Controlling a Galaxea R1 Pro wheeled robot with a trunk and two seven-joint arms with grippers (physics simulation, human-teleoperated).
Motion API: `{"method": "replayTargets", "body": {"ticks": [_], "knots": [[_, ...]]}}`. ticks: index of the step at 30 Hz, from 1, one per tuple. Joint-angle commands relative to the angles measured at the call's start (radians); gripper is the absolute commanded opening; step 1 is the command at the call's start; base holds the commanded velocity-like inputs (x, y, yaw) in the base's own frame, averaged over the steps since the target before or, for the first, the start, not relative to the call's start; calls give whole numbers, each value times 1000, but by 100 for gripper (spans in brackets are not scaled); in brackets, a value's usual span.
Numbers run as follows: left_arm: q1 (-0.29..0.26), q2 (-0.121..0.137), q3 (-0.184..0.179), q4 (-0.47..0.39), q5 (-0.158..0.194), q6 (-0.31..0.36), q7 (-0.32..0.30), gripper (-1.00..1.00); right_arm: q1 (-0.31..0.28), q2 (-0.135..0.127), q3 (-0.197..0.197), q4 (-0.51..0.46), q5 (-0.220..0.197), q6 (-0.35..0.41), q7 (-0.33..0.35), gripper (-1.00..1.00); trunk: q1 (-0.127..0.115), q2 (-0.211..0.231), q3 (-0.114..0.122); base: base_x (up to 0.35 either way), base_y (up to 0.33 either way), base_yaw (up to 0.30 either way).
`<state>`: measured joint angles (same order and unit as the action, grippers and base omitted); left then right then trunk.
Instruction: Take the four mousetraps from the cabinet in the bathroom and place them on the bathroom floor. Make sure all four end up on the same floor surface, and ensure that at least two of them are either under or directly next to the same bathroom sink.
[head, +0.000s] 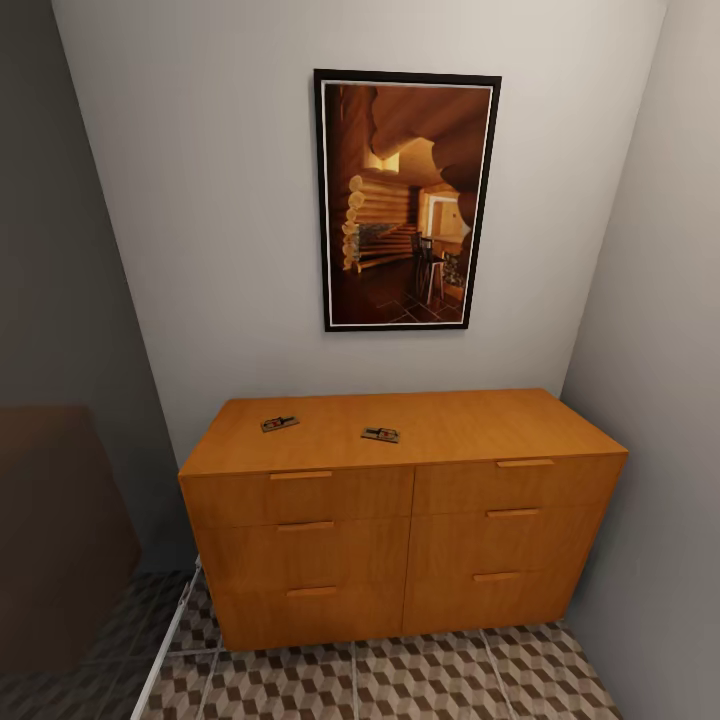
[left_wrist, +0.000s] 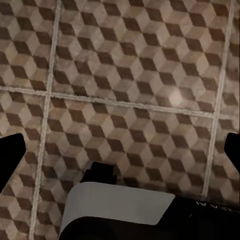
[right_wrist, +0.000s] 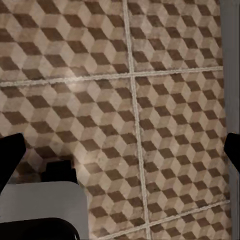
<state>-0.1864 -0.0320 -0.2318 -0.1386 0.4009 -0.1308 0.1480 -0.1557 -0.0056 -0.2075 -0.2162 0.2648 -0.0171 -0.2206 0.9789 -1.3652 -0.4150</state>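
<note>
Two mousetraps (head: 280, 423) (head: 380, 434) flat atop the cabinet (head: 480, 415)

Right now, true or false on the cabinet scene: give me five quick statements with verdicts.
1. Two mousetraps lie on the cabinet top. True.
2. A cabinet drawer is pulled open. False: all drawer fronts sit flush.
3. A framed picture hangs on the wall above the cabinet. True.
4. The left gripper holds a mousetrap. False: its fingers are spread over bare floor.
5. The floor is plain white tile. False: brown-and-beige cube pattern.
</note>
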Motion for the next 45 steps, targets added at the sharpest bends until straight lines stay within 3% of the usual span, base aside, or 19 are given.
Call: {"method": "replayTargets", "body": {"ticks": [1, 5, 7, 8, 12, 17, 26, 32, 34, 39, 45], "knots": [[-1, 6, -8, -66, 7, 19, 5, 100, -1, 0, -8, -65, 9, 60, 0, 100, 0, -1, -1, 0, 0, 0], [-1, 22, -8, -209, 6, 121, 5, 100, -1, 1, -9, -217, 6, 193, 1, 100, 0, -1, -1, 0, 0, 0], [-1, 32, -8, -287, 6, 197, 5, 100, -1, 2, -10, -297, 4, 254, 2, 100, 0, -1, -1, 0, 0, 0], [-1, 44, -8, -369, 6, 275, 6, 100, -1, 4, -11, -375, 4, 309, 2, 100, 0, -1, -1, 0, 0, 0], [-1, 65, -8, -531, 5, 402, 9, 100, -1, 6, -8, -508, 3, 390, 3, 100, 0, -1, -1, 0, 0, 0], [-1, 78, -6, -717, 4, 492, 14, 100, -1, 3, -10, -636, 2, 460, 6, 100, 0, -1, -1, 0, 0, 0], [-1, 94, -2, -894, 3, 561, 18, 100, -1, 0, -14, -753, 2, 514, 7, 100, 0, -1, -1, 0, 0, 0], [-1, 134, 3, -1059, -9, 617, 21, 100, -1, 0, -14, -867, 1, 579, 7, 100, 0, -1, -1, 0, 0, 0], [-1, 158, 18, -1147, -14, 649, 22, 100, -1, -1, -13, -933, 0, 629, 8, 100, 0, -1, -1, 0, 0, 0], [-1, 178, 78, -1273, -18, 684, 25, 100, -3, 0, -5, -1060, -2, 718, 11, 100, 0, -1, -1, 0, 0, 0], [-6, 186, 114, -1328, -19, 699, 25, 100, -9, 4, 22, -1139, -1, 754, 21, 100, 0, -1, -1, 0, 0, 0]]}}
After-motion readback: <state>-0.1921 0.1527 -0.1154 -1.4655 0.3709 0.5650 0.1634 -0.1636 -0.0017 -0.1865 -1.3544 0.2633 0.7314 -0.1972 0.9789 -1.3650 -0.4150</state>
